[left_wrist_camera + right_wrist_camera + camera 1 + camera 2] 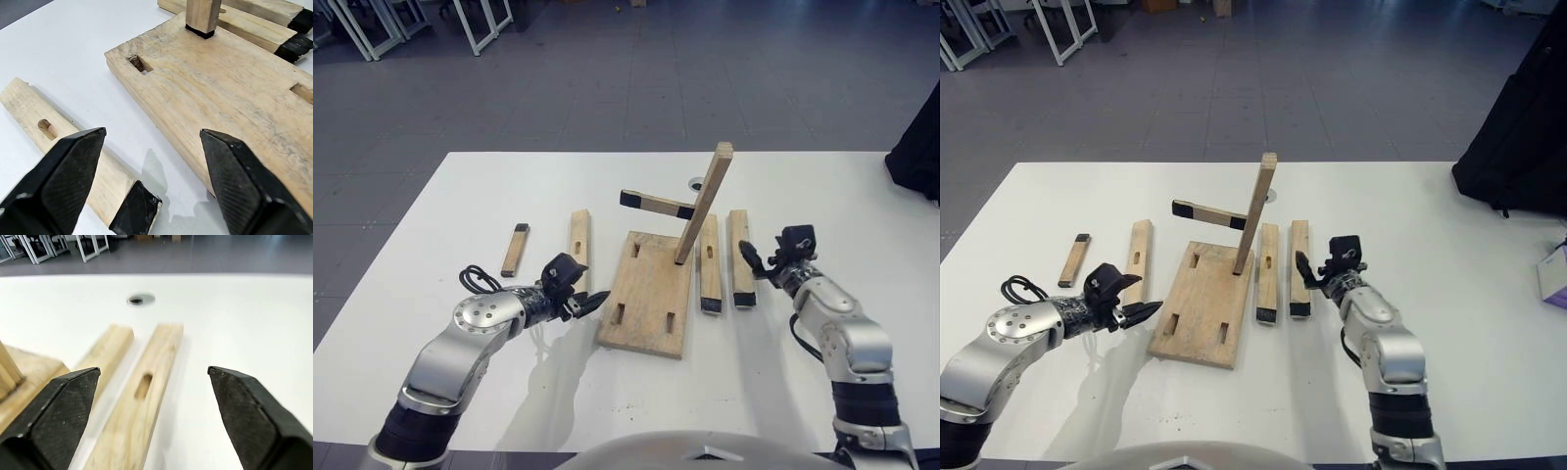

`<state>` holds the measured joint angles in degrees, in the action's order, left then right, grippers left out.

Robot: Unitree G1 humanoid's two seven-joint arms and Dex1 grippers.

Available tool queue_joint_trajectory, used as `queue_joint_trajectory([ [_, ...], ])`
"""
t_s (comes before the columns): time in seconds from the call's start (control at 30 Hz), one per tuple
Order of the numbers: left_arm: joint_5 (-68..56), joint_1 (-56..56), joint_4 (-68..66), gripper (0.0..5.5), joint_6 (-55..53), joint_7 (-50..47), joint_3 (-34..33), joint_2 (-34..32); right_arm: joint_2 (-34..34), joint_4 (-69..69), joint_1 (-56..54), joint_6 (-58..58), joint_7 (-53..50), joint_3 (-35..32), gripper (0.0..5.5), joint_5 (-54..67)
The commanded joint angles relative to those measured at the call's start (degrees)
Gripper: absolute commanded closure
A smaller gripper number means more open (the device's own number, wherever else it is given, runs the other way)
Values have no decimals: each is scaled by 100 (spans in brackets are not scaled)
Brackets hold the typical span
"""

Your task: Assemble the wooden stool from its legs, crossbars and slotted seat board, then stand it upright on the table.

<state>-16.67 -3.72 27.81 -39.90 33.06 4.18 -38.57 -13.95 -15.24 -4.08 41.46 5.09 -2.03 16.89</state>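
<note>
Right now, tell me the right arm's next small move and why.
Probably lower the open right gripper and close on the rightmost loose leg. It lies flat, centred between the fingers in the wrist view, and the seat board has three empty slots, with only one upright leg fitted.

The pale rectangular wooden seat board (230, 83) is bare and matt, with coarse grain and rough edges. The long light wooden leg (27, 105) is equally raw, its end coated matt black. The white table top (63, 44) looks smooth. The left gripper (151, 131) has matt black fingers (68, 181) with finely textured pads.
</note>
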Motion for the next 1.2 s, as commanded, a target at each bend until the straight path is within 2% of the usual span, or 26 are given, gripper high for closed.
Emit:
queue_joint_trajectory([
  [0.03, 152, 12, 5, 194, 5, -241, 104, 215, 317, -310, 84, 848, -372, -6, 144, 26],
  [0.17, 251, 56, 19, 194, -43, -342, 254, 349, 416, -305, 46, 1417, -512, 108, 144, -73],
  [0.4, 414, -52, 45, 194, -28, -444, 440, 485, 347, -135, 85, 1676, -494, 84, 274, -250],
  [0.57, 491, 44, -94, 194, 81, -470, 462, 566, 370, 105, -145, 1188, -389, -211, 347, -253],
  [0.67, 497, 154, -243, 194, 171, -488, 409, 675, 436, 252, -460, 579, -356, -633, 348, -143],
  [0.8, 541, 248, -362, 194, 265, -511, 398, 741, 235, -48, -546, -10, -31, -510, 348, -232],
  [0.97, 431, 376, -377, 194, 535, -568, 243, 968, 628, -644, -752, -492, 277, -624, 348, 340],
  [1.03, -8, 566, -139, 194, 995, -464, -119, 1285, 751, -747, -1000, -879, 624, -775, 348, 773],
  [1.2, -1357, 1136, 85, 194, 1547, -175, -834, 1920, 438, -503, -1531, -1381, 1475, -1141, 348, 1509],
])
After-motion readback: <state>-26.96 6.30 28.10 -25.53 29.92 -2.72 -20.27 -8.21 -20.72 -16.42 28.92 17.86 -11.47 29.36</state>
